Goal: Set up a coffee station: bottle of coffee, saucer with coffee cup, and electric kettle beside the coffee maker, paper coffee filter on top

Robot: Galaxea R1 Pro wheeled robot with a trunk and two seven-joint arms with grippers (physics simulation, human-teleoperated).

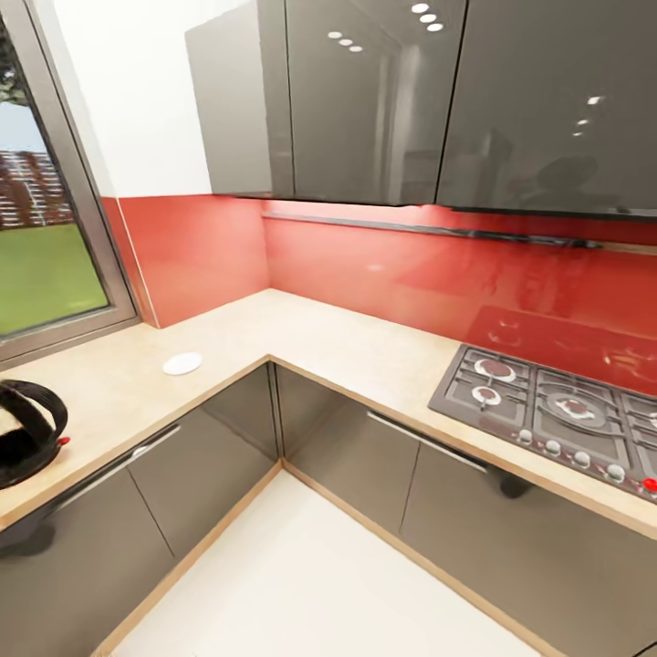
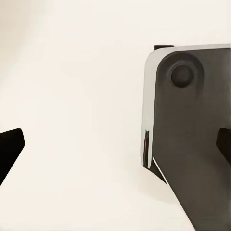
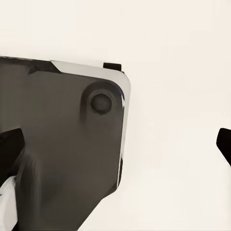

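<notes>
**Operator:** Two runs of beige bench (image 1: 301, 333) meet in a corner ahead of me in the head view. Grey cabinet doors sit below them, glossy grey wall cabinets (image 1: 383, 100) hang above, and a red backsplash (image 1: 365, 265) runs between.

**Listener:** Where are the coffee things?

**Operator:** I can see the electric kettle (image 1: 27, 433), black with a looped handle, standing on the left run of the bench at the picture's left edge, partly cut off. Farther along the same run, nearer the corner, lies a small white round disc (image 1: 182, 363), flat on the surface. I cannot tell whether it is the saucer or something else.

**Listener:** What else is on the bench?

**Operator:** On the right run, a grey gas hob (image 1: 547, 415) is set into the surface, with a row of knobs along its front edge. A window (image 1: 41, 228) with a grey frame stands behind the left run, showing green grass outside.

**Listener:** And the arms?

**Operator:** My left gripper (image 2: 118, 149) hangs over pale floor (image 2: 77, 96), its two dark fingertips wide apart with nothing between them. Beside it is a rounded dark grey part of the robot's base (image 2: 192, 134). My right gripper (image 3: 118, 144) is the same: fingertips spread, holding nothing, with the pale floor and a matching grey corner of the base below.
</notes>
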